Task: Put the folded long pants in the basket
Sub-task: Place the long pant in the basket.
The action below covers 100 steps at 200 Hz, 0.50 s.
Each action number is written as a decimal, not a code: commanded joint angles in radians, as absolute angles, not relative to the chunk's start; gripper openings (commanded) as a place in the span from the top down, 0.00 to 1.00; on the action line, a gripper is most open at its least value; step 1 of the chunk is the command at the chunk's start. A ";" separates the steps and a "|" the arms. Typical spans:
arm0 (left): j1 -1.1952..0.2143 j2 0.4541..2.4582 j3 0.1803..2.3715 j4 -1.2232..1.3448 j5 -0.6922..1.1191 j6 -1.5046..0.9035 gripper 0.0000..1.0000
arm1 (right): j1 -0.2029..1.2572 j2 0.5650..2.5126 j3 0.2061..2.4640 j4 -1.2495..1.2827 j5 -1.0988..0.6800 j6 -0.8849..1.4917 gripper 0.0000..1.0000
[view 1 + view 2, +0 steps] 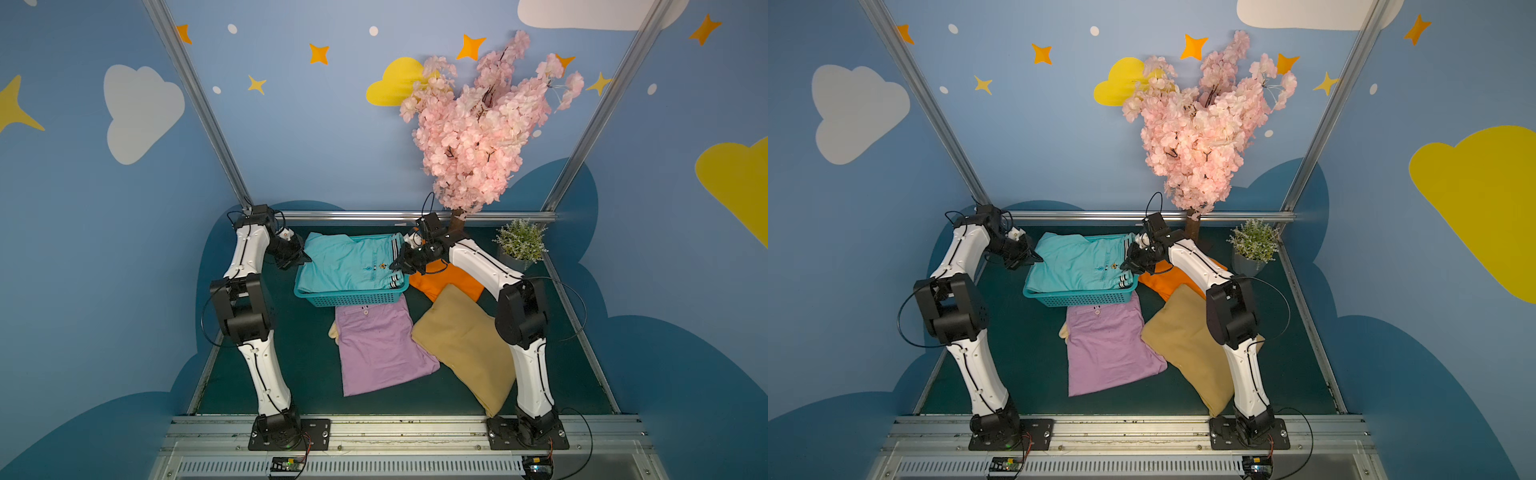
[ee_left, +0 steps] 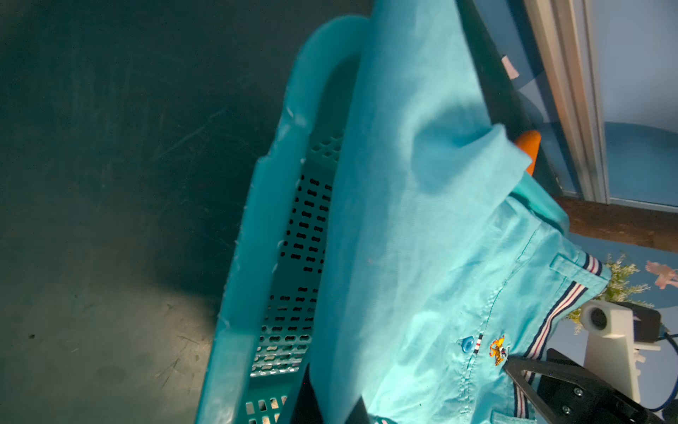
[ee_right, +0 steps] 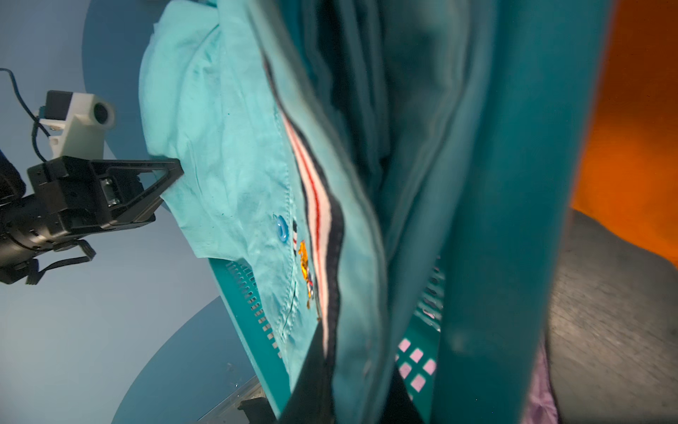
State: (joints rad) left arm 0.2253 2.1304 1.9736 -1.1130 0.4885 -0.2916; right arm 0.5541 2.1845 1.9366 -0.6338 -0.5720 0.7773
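Left fingers: I see my left gripper (image 1: pixel 305 258) pinched tight on one end of the folded teal cloth pants (image 1: pixel 349 262).
Right fingers: my right gripper (image 1: pixel 395 266) is pinched on the striped waistband end.
Teal pants: stretched across the top of the teal plastic mesh basket (image 1: pixel 349 298).
Other pants: the folded lilac pants (image 1: pixel 380 349), folded tan pants (image 1: pixel 461 345) and folded orange pants (image 1: pixel 444 279) lie beside the basket.

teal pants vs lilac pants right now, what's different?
The teal pants sit over the basket; the lilac pants lie on the table in front of it. The left gripper and right gripper are shut on the teal pants; no gripper holds the lilac pants. Both are folded.
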 commanded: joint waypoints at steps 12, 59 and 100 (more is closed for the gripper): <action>0.238 2.135 1.932 -1.082 0.458 -0.279 0.97 | 0.543 2.141 1.932 -0.717 -0.567 0.739 1.00; 0.225 2.135 1.936 -1.105 0.415 -0.268 0.90 | 0.550 2.153 1.938 -0.732 -0.555 0.741 1.00; 0.223 2.145 2.021 -1.153 0.401 -0.278 0.77 | 0.567 2.142 1.935 -0.747 -0.548 0.745 0.76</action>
State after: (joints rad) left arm 0.2195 2.1307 1.9434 -1.1191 0.4286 -0.2832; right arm 0.5568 2.1841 1.9358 -0.6643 -0.5659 0.7570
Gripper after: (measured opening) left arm 0.205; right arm 0.149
